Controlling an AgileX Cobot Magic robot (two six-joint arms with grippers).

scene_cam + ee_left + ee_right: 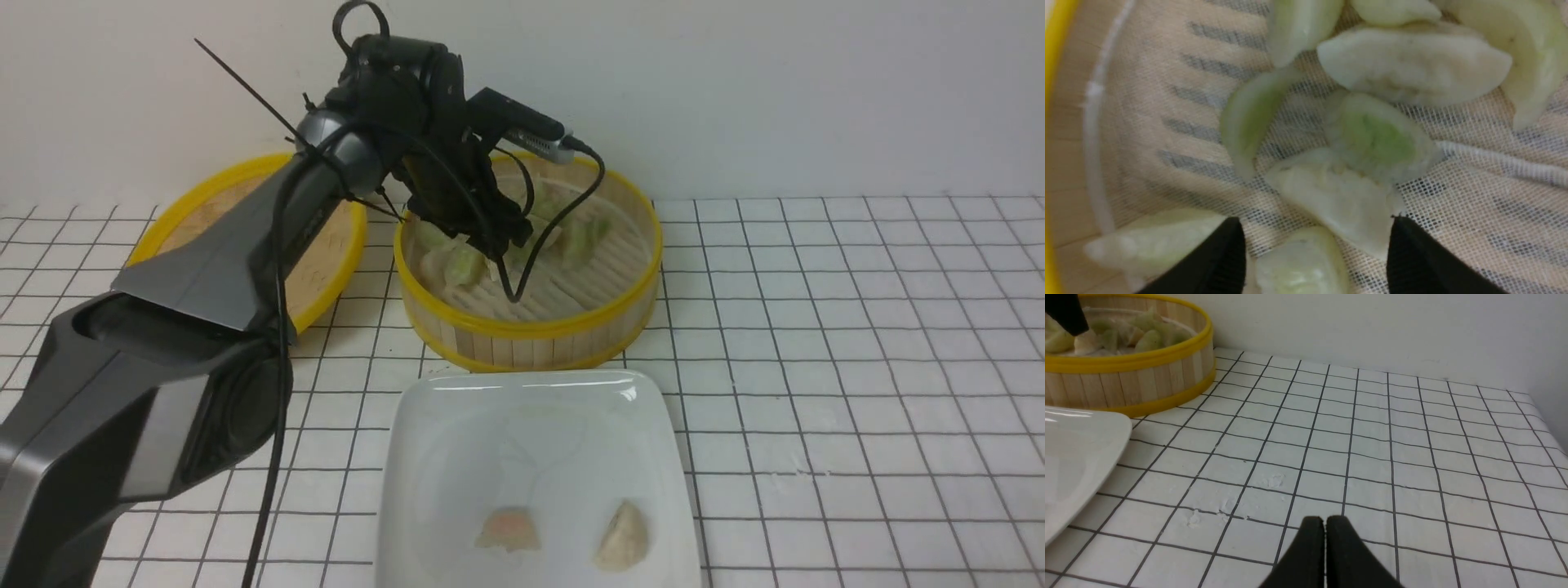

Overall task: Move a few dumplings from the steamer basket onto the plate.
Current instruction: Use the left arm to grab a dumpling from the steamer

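**A:** From the front: left gripper (500, 238) down inside the basket (531, 331), among the dumplings (465, 263) at its back left. Plate (424, 457) just in front of the basket, two served dumplings (508, 529) already lying on it. Hard to tell the grip from here.

**B:** And from that arm's wrist camera?

**A:** Fingers (1220, 265) spread wide, pinching nothing. Cream dumpling (1339, 200) lying between them on the cloth liner (1474, 212), touching a green one (1376, 141) beyond it.

**B:** Then lower until the tips nearly meet the cloth. Straddle the cream one only and close gently across its belly. Probably soft and sticky, so lift slowly and watch for a neighbour or the cloth clinging.

**A:** Right wrist camera: right gripper (1325, 524) pressed together, holding nothing, above bare tiles (1412, 437), well apart from basket and plate.

**B:** Fine, leave it parked out of the way.
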